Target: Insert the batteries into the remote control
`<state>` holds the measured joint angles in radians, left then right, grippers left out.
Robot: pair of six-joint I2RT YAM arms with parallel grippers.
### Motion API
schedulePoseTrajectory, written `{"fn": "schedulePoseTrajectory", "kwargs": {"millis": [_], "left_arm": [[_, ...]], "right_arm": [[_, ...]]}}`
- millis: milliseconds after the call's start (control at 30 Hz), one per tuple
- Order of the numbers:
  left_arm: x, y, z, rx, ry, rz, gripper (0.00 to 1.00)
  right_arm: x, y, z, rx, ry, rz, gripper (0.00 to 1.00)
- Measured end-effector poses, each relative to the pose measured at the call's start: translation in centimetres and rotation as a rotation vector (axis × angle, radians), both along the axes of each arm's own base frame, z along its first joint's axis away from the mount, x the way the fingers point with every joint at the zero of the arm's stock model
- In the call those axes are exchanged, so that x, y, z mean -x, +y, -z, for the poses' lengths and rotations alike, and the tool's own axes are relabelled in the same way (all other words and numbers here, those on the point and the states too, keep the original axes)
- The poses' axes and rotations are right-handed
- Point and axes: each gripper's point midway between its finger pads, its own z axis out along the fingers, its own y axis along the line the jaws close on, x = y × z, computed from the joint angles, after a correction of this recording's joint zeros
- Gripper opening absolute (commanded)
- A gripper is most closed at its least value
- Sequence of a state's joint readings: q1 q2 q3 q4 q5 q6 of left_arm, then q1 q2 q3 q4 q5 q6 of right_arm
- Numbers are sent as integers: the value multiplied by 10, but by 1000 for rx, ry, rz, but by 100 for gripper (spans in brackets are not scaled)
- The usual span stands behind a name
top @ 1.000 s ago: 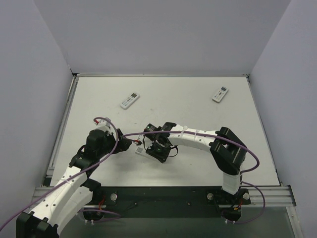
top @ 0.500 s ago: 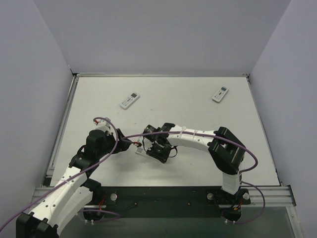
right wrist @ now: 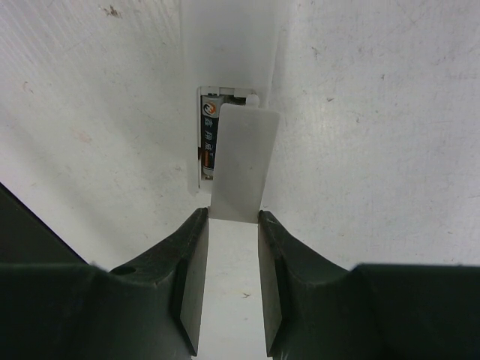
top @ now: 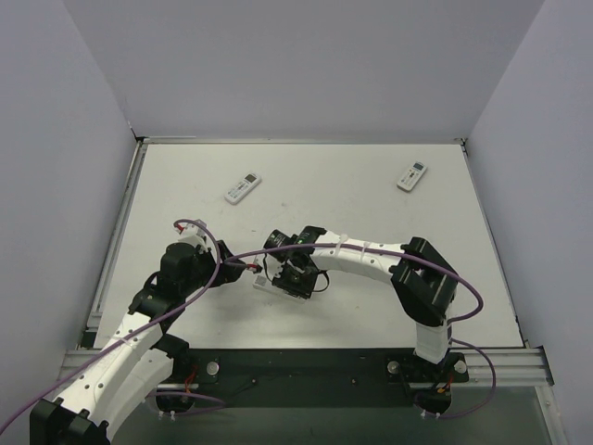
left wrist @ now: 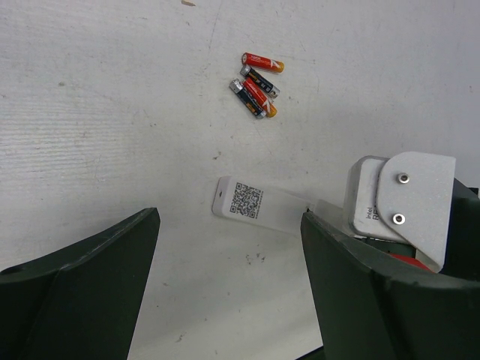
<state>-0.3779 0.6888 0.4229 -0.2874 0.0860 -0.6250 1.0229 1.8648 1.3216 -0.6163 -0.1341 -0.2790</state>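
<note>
A white remote lies face down on the table, its battery bay open with one cell in it. My right gripper is shut on the white battery cover and holds it over the bay, half covering it. In the left wrist view the same remote shows a QR label, and several loose red-and-black batteries lie beyond it. My left gripper is open and empty just short of the remote. From above, both grippers meet at the remote.
Two more white remotes lie at the back, one at the left and one at the right. The right wrist's white camera mount is close by my left gripper's right finger. Grey walls enclose the table.
My right gripper has shifted slightly to the left with the cover. The left arm has stayed put.
</note>
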Motion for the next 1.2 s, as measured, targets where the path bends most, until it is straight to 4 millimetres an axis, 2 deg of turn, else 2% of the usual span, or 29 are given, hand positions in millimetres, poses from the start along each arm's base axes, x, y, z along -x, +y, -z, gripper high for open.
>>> {"fn": "schedulePoseTrajectory", "kwargs": {"millis": [400,1200], "left_arm": [[0,1,1,-4,1,-4,87],[0,1,1,-5,2,-6,87]], "right_arm": [[5,-2,12,42,30,-22,18],[8,1,9,43,33,-58,18]]}}
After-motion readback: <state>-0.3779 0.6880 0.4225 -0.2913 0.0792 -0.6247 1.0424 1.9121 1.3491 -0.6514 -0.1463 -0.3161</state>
